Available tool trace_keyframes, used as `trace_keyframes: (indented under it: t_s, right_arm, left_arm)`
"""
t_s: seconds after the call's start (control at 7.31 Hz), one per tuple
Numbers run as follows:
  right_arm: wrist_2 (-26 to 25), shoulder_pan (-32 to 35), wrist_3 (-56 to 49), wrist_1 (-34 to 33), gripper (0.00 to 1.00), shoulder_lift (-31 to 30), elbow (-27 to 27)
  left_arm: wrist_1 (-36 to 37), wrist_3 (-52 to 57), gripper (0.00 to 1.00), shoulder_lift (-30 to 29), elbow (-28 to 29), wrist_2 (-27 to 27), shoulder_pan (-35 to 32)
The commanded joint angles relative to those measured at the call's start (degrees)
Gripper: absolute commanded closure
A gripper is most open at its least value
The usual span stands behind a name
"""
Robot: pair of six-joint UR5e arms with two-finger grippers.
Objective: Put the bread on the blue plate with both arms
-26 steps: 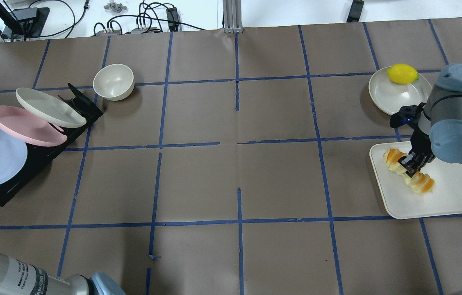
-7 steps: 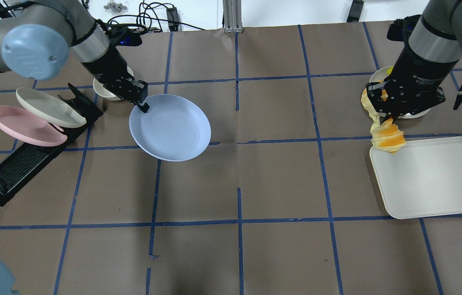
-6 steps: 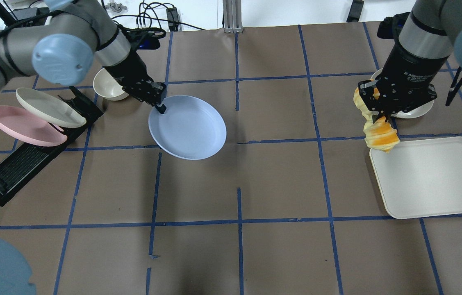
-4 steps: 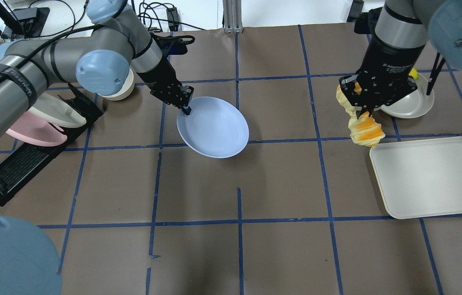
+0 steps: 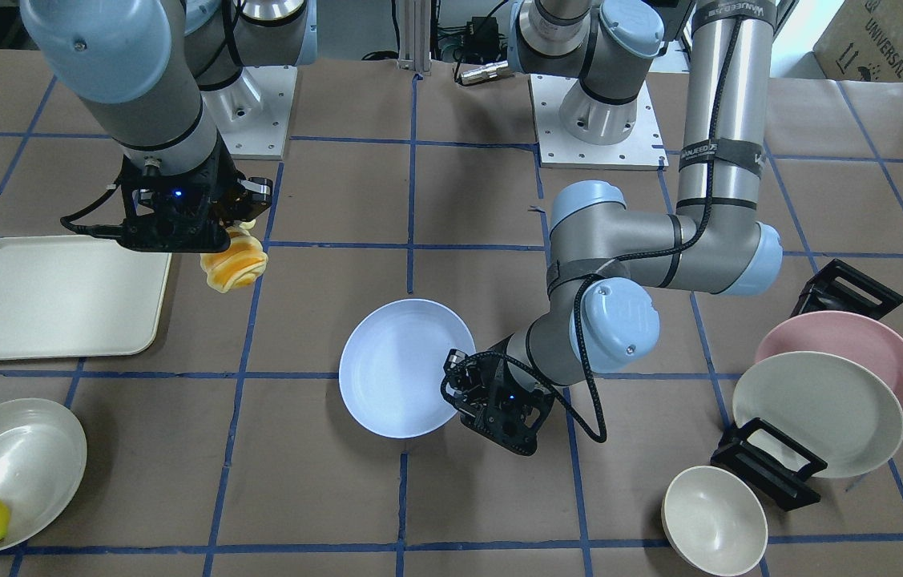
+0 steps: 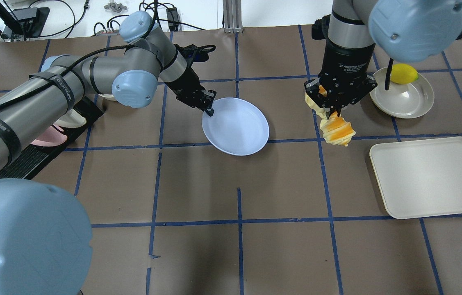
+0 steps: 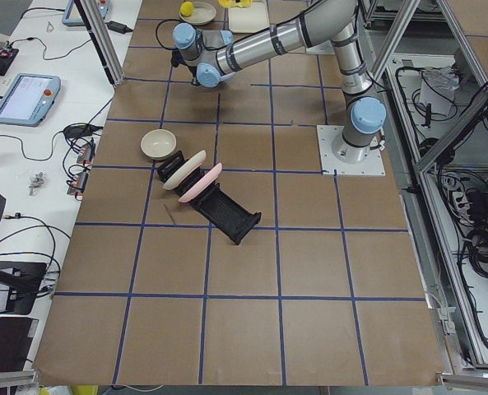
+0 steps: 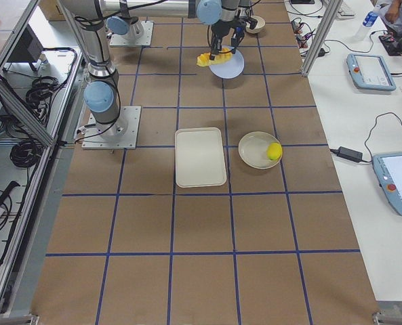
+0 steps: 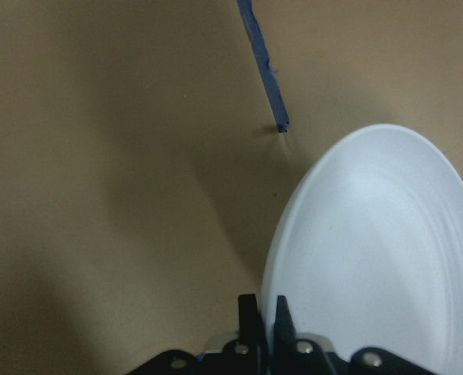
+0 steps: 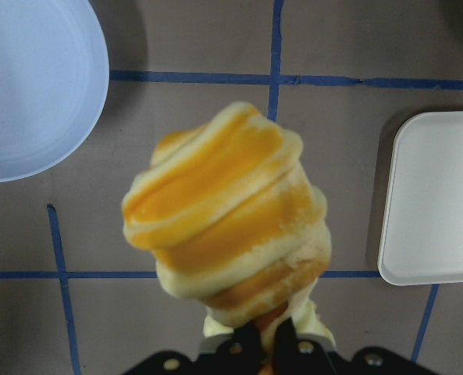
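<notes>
On cream dish (image 6: pixel 409 105), lemon (image 6: pixel 403 73); bread (image 6: pixel 337 130) aloft.

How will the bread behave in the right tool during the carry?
Likely soft and light: the bread hangs bent from the right tool. It may swing or twist, since most of it sticks out past the narrow pinch.

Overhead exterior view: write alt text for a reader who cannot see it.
The left gripper holds the blue plate by its rim near the centre, while the right gripper holds the bread hanging beside it. A white tray lies at right, with a lemon on a cream plate beyond it.
</notes>
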Motion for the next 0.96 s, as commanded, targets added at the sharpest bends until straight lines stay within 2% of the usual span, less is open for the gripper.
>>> trace_keyframes:
  t_s: [0.0, 0.14, 0.55, 0.82]
  right_arm:
    - [-0.2, 0.2, -0.5, -0.2, 0.93, 0.2, 0.4]
    - [-0.2, 0.2, -0.5, -0.2, 0.93, 0.2, 0.4]
    - [0.0, 0.4, 0.1, -0.2, 0.93, 0.3, 0.7]
    - [0.9, 4.2, 0.2, -2.3, 0.93, 3.3, 0.5]
  left_arm:
    - [1.2, -1.7, 0.66, -0.2, -0.1, -0.1, -0.4]
    - [1.2, -0.9, 0.01, 0.0, -0.3, -0.1, 0.3]
    - [-0.1, -1.0, 0.00, 3.6, 0.3, 0.9, 2.2]
    - [-3.0, -0.9, 0.00, 6.9, 0.3, 1.2, 4.9]
